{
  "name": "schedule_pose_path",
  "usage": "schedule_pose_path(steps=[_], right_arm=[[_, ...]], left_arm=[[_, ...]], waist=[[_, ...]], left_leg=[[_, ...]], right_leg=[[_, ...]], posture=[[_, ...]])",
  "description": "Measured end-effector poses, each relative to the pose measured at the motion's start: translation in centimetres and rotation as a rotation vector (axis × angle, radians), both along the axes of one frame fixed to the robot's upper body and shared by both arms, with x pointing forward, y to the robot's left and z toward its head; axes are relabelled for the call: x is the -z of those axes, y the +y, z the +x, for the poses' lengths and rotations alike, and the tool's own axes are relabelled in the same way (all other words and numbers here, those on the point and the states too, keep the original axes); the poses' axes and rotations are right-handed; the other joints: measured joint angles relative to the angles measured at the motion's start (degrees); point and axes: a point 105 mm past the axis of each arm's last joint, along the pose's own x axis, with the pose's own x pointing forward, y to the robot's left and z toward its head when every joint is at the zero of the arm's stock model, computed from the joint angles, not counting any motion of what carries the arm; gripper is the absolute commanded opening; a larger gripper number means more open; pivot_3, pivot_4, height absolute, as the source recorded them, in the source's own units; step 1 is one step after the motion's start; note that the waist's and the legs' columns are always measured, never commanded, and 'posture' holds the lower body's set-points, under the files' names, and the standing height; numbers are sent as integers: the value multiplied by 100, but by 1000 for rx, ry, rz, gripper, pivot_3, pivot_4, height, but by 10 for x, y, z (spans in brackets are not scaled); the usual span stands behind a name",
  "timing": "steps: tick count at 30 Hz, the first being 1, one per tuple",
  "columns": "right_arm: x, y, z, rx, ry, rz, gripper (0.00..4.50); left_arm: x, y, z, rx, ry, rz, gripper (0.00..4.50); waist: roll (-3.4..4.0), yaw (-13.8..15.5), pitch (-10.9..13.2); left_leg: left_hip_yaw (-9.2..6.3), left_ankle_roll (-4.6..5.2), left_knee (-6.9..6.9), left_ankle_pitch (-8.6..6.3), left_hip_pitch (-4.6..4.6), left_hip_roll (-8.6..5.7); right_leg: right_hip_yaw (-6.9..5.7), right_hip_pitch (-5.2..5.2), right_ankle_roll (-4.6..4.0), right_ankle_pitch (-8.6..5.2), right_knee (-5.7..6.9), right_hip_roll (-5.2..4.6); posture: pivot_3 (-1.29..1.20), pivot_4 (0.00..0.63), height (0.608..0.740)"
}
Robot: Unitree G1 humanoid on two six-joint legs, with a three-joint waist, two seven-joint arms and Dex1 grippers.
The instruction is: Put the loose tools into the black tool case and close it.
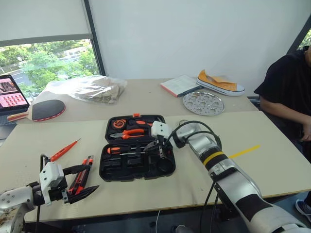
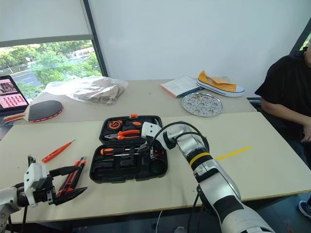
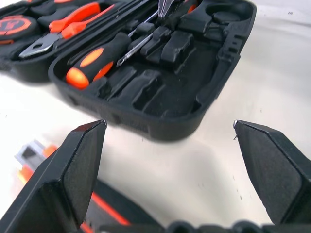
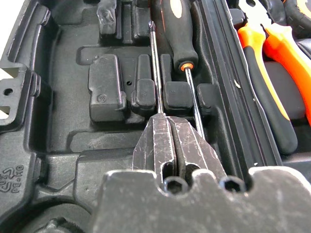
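The beige table (image 1: 252, 141) carried the black tool case (image 1: 138, 167), which lay open near the middle, well back from the front edge, with bare tabletop to its right. Its far half held the orange-handled pliers (image 1: 127, 133) and a round tape measure (image 1: 118, 124); no lettering on them was readable. One black-and-orange screwdriver (image 1: 112, 150) sat in the near half. The right gripper (image 4: 169, 131) was pinched shut on the thin steel shaft of a second screwdriver (image 4: 155, 73) over the moulded slots. Left of the case, the utility knife (image 1: 81, 174) lay near the front edge, just beside the left gripper (image 3: 170, 128), spread wide and empty. The thin orange screwdriver (image 1: 63, 150) lay farther back.
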Motion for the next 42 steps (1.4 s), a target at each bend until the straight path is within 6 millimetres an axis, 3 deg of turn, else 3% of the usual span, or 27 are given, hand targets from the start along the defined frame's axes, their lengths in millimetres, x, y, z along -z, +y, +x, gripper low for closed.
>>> schedule_pose_path(steps=[1, 4, 9, 15, 20, 23, 25, 28, 30, 33, 37, 42], right_arm=[[-1, 2, -5, -21, 13, 50, 48], [-9, -4, -23, -80, 39, 229, 761], [-33, -53, -36, -39, -40, 419, 2483], [-26, -91, -61, 48, -75, 606, 4487], [-23, -117, -72, 151, -84, 665, 4487], [-21, -122, -78, 200, -93, 687, 4487], [-25, -122, -77, 215, -106, 695, 4487], [-36, -118, -77, 206, -147, 701, 4487], [-40, -116, -77, 197, -155, 697, 4487], [-41, -111, -78, 173, -155, 689, 4487], [-43, -112, -77, 177, -160, 675, 4487], [-46, -114, -75, 201, -167, 667, 4487]], left_arm=[[-1, 5, -3, -28, -7, -8, 4500], [-5, 27, -13, -150, -28, -34, 4500], [-4, 81, -38, -432, -35, -78, 4500], [6, 129, -61, -710, -29, -106, 4500], [7, 139, -64, -789, -21, -143, 4500], [-1, 137, -48, -777, 6, -208, 4500], [-11, 135, -29, -756, 16, -197, 4500], [-34, 125, 11, -714, 10, -170, 4500], [-40, 115, 39, -674, 46, -141, 4500], [-34, 106, 71, -643, 126, -93, 4500], [-19, 105, 98, -653, 216, -40, 4500], [-19, 108, 125, -690, 220, -8, 4500]], waist=[[-2, -1, 0], [2, 20, 2], [1, 85, 2], [-2, 141, 2], [-4, 197, 2], [-9, 227, 4], [-10, 263, 4], [-15, 287, 1], [-15, 288, 1], [-16, 236, 0], [-20, 140, -2], [-23, 161, -3]], left_leg=[[-1, 0, 0, 0, -2, 2], [-1, 3, -4, -2, -26, 2], [-5, 18, -3, -11, -48, -2], [-1, 20, -1, -18, -43, 1], [0, 24, 2, -21, -26, 1], [-1, 35, 5, -26, -17, 1], [-3, 43, 11, -25, -11, -1], [-4, 34, 10, -11, 8, -1], [-3, 31, 9, -9, 22, -4], [2, -6, -1, 13, 27, -5], [11, -5, -4, 12, 4, -1], [9, 19, -3, -3, -18, -12]], right_leg=[[0, -2, 0, 0, -1, 1], [-1, -23, 0, 0, 2, 1], [-22, -29, 4, 1, -6, -4], [-24, -17, 6, -1, -12, -4], [-21, -1, 7, -1, -25, -9], [-17, 4, 6, -1, -11, -7], [-17, 10, 2, 1, -4, -5], [-13, 23, -6, 8, 1, 2], [-11, 30, -7, 8, 6, 8], [-8, 23, -12, 11, 10, 12], [-6, 2, -12, 11, 15, 21], [-33, -9, -3, 13, 1, 7]], posture=[[0, 150, 740], [0, 150, 740], [0, 150, 740], [0, 150, 740], [0, 150, 740], [0, 150, 740], [0, 150, 740], [0, 150, 740], [0, 150, 740], [0, 150, 740], [0, 150, 740], [0, 150, 740]])
